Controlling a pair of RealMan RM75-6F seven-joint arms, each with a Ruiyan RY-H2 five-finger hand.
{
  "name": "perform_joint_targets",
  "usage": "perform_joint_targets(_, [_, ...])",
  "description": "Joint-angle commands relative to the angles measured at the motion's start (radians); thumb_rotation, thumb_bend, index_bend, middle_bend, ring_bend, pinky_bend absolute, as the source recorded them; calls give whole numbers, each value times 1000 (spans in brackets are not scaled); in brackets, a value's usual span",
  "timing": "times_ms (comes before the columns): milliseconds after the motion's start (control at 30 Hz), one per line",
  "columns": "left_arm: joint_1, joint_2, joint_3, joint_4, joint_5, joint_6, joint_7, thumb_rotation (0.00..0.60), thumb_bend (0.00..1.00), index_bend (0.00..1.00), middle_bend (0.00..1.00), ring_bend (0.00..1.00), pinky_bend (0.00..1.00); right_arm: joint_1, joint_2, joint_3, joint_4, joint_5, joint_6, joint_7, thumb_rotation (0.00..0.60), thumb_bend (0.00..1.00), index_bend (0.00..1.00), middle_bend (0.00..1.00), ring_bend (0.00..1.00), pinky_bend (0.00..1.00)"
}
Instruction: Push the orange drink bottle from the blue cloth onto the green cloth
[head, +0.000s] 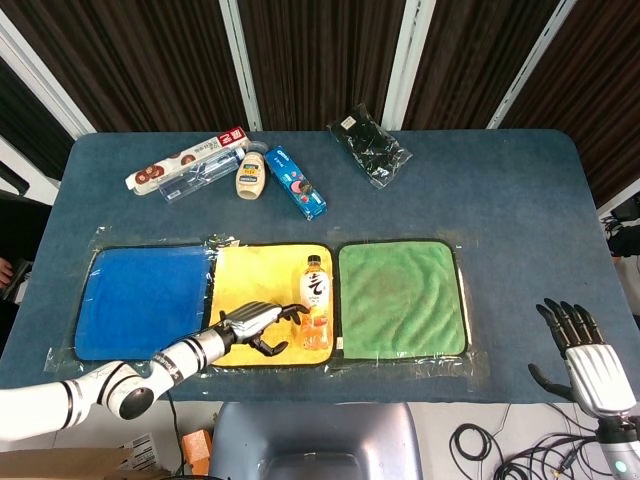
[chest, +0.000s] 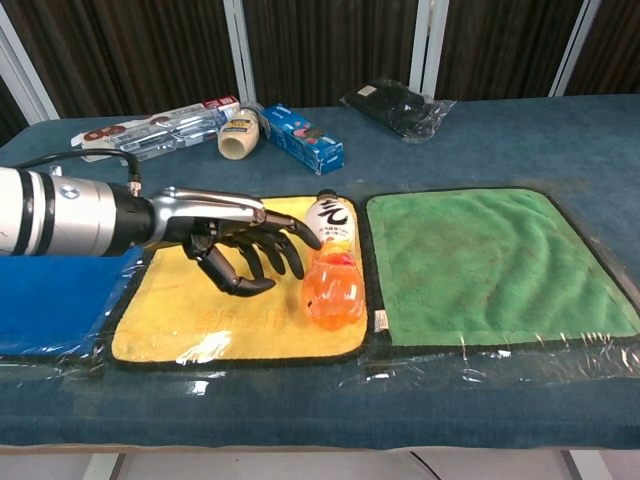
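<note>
The orange drink bottle (head: 316, 303) (chest: 333, 267) lies on its side on the right part of the yellow cloth (head: 252, 280) (chest: 210, 320), its cap pointing away from me. My left hand (head: 262, 325) (chest: 245, 243) is just left of it, fingers spread and touching its side. The green cloth (head: 402, 297) (chest: 490, 262) lies directly right of the yellow one. The blue cloth (head: 140, 300) (chest: 45, 300) lies at the left. My right hand (head: 578, 345) hovers open off the table's front right corner, holding nothing.
At the back of the table lie a long snack box (head: 187, 160), a clear bottle (head: 205, 171), a cream jar (head: 250, 176), a blue packet (head: 296, 183) and a black bag (head: 369, 147). Clear tape lies over the cloths' edges.
</note>
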Motion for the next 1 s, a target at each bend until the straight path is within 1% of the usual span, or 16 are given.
perform_joint_targets(33, [-4,-14,-11,23,34,-20,-44,569,445,129,201,160,248,-3,3,5,2,8,4,9,600,206,0,48,0,70])
perform_joint_targets(233, [-27,-46,-34,58,35,-70,-129,569,444,104,194,153,241,-4,6,3,5,4,6,19,600,206,0,48,0,70])
perform_joint_targets(467, [-30,-76,-70,92,92,-91,-239,571,445,104,194,153,241,-4,8,5,7,9,5,28,600,206,0,48,0,70])
perform_joint_targets(667, [-44,-95,-77,125,150,-104,-307,586,446,104,194,150,240,-5,9,9,6,15,3,29,600,206,0,48,0,70])
perform_joint_targets(867, [-75,-133,-85,171,164,-137,-384,587,446,104,194,150,240,-8,11,12,6,21,7,36,600,206,0,48,0,70])
perform_joint_targets(1000, [-94,-150,-87,195,174,-156,-412,588,446,99,194,150,240,-9,11,14,8,22,9,38,600,206,0,48,0,70])
